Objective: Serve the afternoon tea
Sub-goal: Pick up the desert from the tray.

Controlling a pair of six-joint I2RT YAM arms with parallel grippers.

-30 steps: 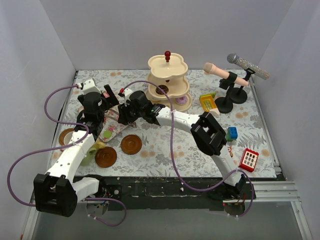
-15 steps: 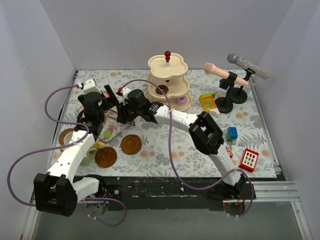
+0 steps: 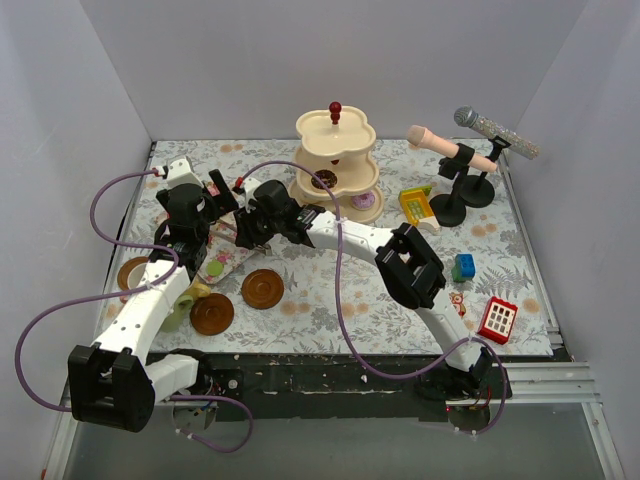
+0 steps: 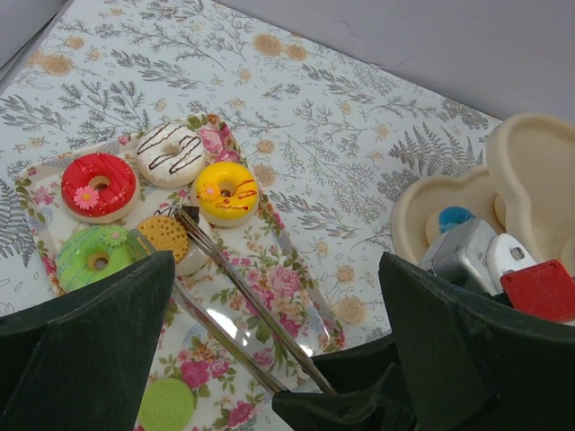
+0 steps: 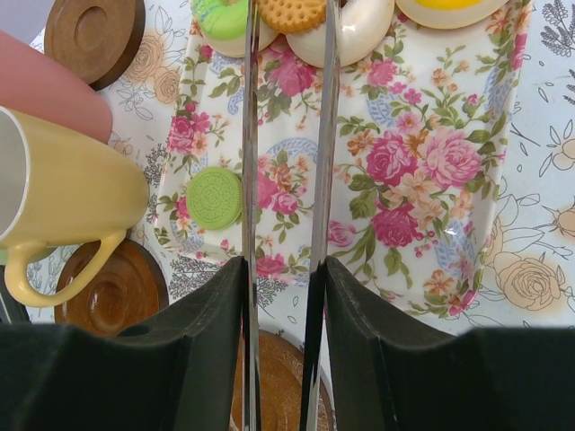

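A floral tray [image 4: 296,296] holds red [image 4: 97,184], white [image 4: 171,151], yellow [image 4: 226,190] and green [image 4: 94,256] donuts and a biscuit-topped cake [image 4: 166,238]. My right gripper [image 5: 283,269] is shut on metal tongs [image 5: 250,135], whose two arms reach over the tray with their tips on either side of the biscuit-topped cake [image 5: 292,13]. My left gripper [image 4: 274,350] hangs open above the tray, holding nothing. The cream three-tier stand [image 3: 335,150] with a red knob stands behind, a donut [image 3: 323,180] on its lower tier. A yellow cup [image 5: 63,184] lies by brown saucers [image 5: 112,292].
A green cookie [image 5: 214,196] lies on the tray. More saucers [image 3: 262,288] [image 3: 132,272] sit at the front left. Two microphones on stands [image 3: 462,160], toy phones [image 3: 497,319] [image 3: 415,204] and a blue block [image 3: 462,267] occupy the right side. White walls enclose the table.
My right gripper has squeezed the tongs' arms closer together and shifted slightly left over the tray. The left arm has not moved.
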